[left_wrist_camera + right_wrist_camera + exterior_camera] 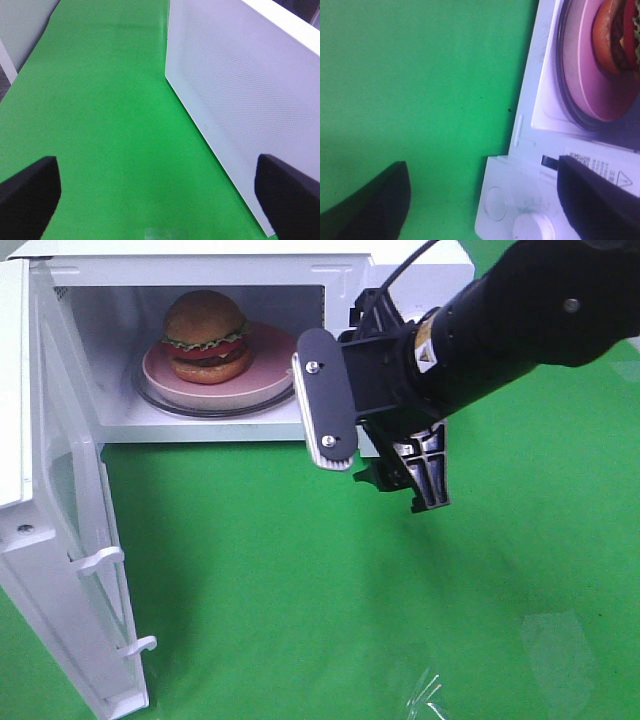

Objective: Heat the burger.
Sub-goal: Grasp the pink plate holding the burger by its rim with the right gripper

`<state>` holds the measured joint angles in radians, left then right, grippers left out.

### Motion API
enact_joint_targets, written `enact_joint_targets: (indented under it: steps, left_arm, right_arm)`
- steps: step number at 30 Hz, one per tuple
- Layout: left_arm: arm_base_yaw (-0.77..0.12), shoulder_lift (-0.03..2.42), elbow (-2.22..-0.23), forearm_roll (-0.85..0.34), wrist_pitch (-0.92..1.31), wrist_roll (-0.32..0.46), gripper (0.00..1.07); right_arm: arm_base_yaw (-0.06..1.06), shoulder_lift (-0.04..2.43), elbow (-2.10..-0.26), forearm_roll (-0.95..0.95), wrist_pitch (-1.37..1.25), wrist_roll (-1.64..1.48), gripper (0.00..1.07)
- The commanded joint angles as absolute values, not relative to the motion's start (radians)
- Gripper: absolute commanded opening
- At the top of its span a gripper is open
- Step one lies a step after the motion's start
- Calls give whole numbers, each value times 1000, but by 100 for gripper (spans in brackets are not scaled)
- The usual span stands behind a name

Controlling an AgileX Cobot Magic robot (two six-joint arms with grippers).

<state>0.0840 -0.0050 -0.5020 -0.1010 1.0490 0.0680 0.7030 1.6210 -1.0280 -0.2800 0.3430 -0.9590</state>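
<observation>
The burger (206, 335) sits on a pink plate (265, 375) on the glass turntable inside the open microwave (120, 425). My right gripper (375, 440) hovers open just outside the cavity's right front, above the green cloth, with nothing between its fingers. In the right wrist view the burger (615, 35) and pink plate (590, 75) lie beyond the open right gripper (485, 200). The left gripper (160, 200) is open and empty over the cloth, next to the white microwave door (240, 90); it does not show in the exterior view.
The microwave door (70, 540) stands swung wide at the left, its latch hooks (100, 560) sticking out. The control panel with a round knob (532, 227) lies under the right gripper. Green cloth (300, 590) covers the table in front.
</observation>
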Motion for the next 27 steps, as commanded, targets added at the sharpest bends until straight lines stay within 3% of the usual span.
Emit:
enact_joint_targets:
  steps: [1, 18, 27]
  left_arm:
    - [86, -25, -499, -103, 1042, 66, 98]
    - [86, -25, -499, -103, 1042, 66, 98]
    - [86, -25, -499, -103, 1042, 66, 98]
  right_arm:
    - [726, 1674, -1087, -327, 353, -918, 78]
    - [766, 1955, -1403, -512, 378, -753, 77]
    - [766, 2073, -1533, -514, 390, -729, 77]
